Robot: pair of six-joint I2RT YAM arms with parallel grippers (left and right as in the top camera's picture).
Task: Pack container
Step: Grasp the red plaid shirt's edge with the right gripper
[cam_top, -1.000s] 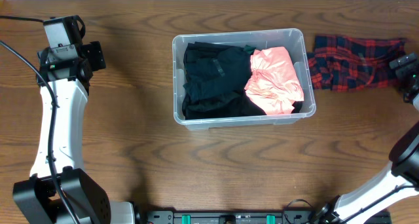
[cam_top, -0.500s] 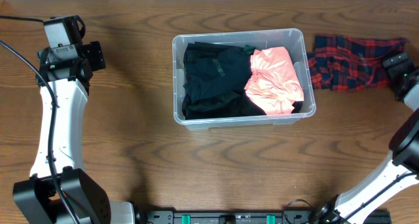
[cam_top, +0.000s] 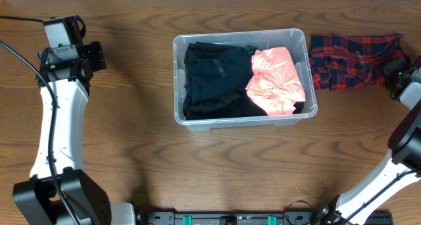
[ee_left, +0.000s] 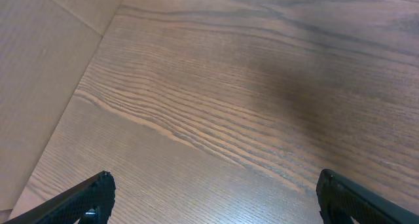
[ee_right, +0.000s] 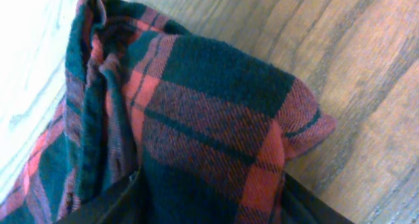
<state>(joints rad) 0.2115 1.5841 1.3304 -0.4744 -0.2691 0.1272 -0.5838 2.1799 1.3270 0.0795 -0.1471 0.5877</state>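
Container (cam_top: pixel 245 122): clear plastic tub, sits upright on the wooden tabletop (cam_top: pixel 217 166), roughly mid-table, long side running left to right. No lid on it.

Inside the tub: dark, near-black clothing (cam_top: pixel 214 80) fills the left and middle portion. A coral-pink garment (cam_top: pixel 276 80) lies crumpled in the right portion, lapping over the dark pile's edge.

Just beside the tub's right end, on the tabletop: a red-and-dark plaid cloth (cam_top: pixel 345 60), spread out flat toward the far right edge of the table. Its near end lies close against the tub wall; can't tell whether they actually touch.

Right gripper (cam_top: pixel 398 72): at the plaid cloth's far right end. Wrist view shows a thick fold of the plaid packed into the gap, both fingers (ee_right: pixel 111 203) closing around the fabric, not yet clamped on it.

Left gripper (ee_left: pixel 216 194): well apart from the tub, over bare wood at the table's far left. Fingers spread wide, nothing between them.
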